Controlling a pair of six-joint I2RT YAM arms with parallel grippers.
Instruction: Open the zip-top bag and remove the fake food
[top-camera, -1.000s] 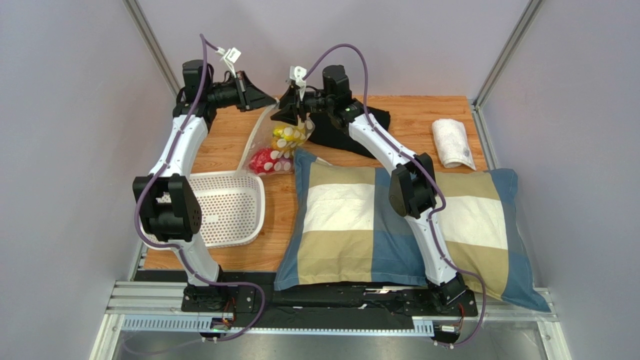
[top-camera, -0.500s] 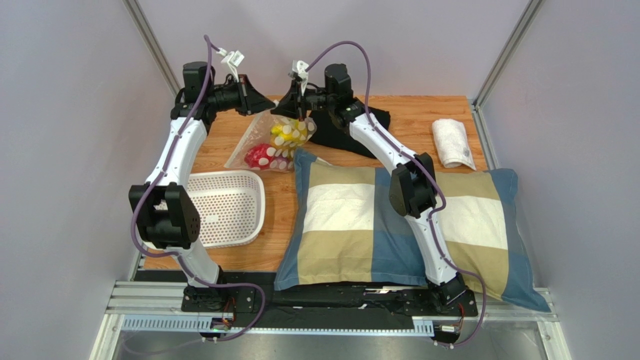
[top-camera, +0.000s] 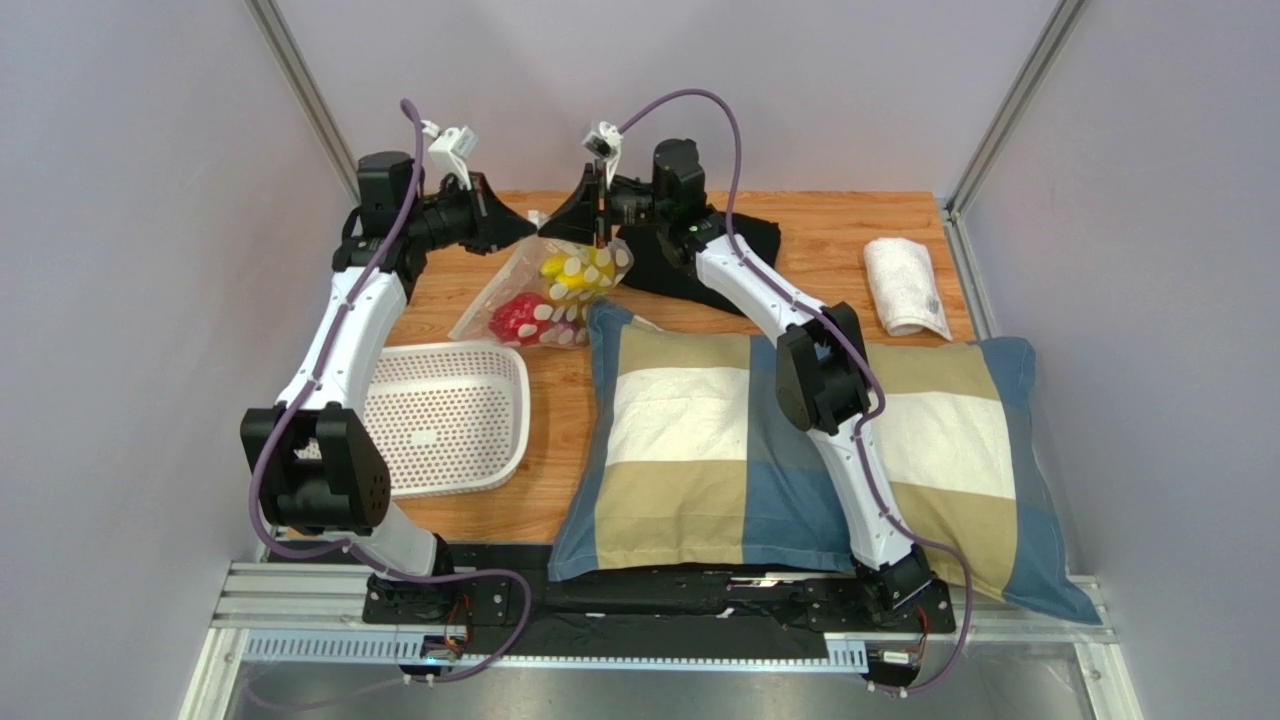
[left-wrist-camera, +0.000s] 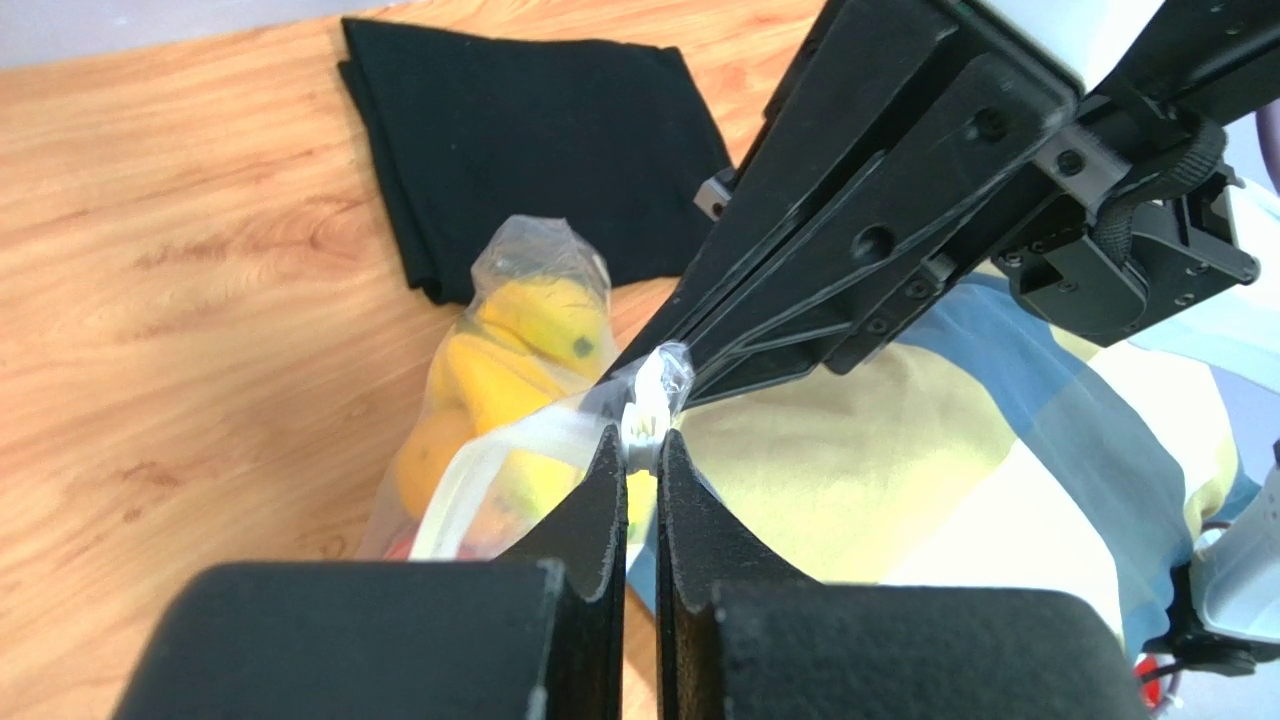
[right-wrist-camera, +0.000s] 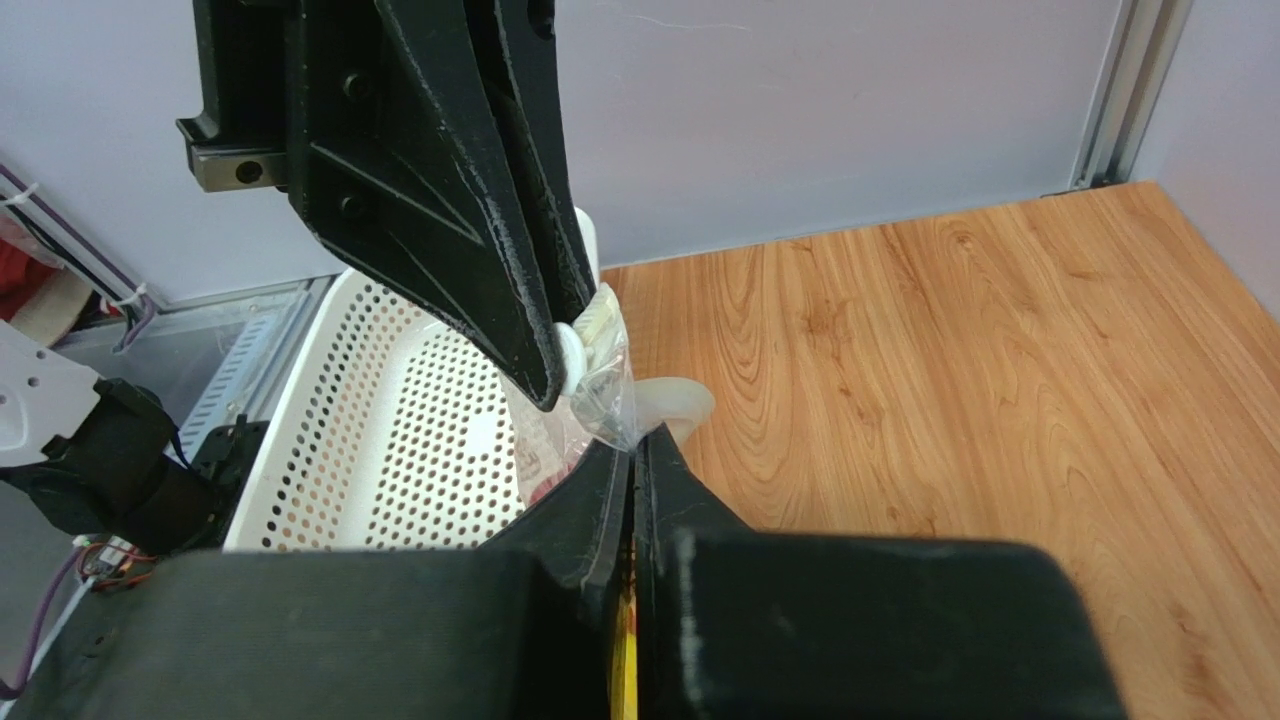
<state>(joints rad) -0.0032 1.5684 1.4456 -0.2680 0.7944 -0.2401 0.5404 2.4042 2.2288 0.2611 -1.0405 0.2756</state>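
The zip-top bag (top-camera: 544, 294) hangs by its top edge at the back of the table, its bottom resting on the wood. Through it I see the fake food: yellow bananas (left-wrist-camera: 529, 321), an orange fruit (left-wrist-camera: 415, 450) and a red pepper (top-camera: 522, 318). My left gripper (top-camera: 526, 228) is shut on the bag's top edge from the left; in its own view its tips (left-wrist-camera: 642, 437) pinch the whitish zip strip. My right gripper (top-camera: 580, 225) is shut on the same edge from the right, tip to tip with the left (right-wrist-camera: 633, 437).
A white perforated tray (top-camera: 451, 413) lies at front left. A checked pillow (top-camera: 721, 435) covers the middle and right, touching the bag. A folded black cloth (top-camera: 706, 263) lies under the right gripper's wrist. A rolled white towel (top-camera: 906, 285) is at back right.
The left arm's elbow has swung left and its gripper has dropped a little towards the right gripper. The bag's lower left side has spread out on the wood. Both grips hold.
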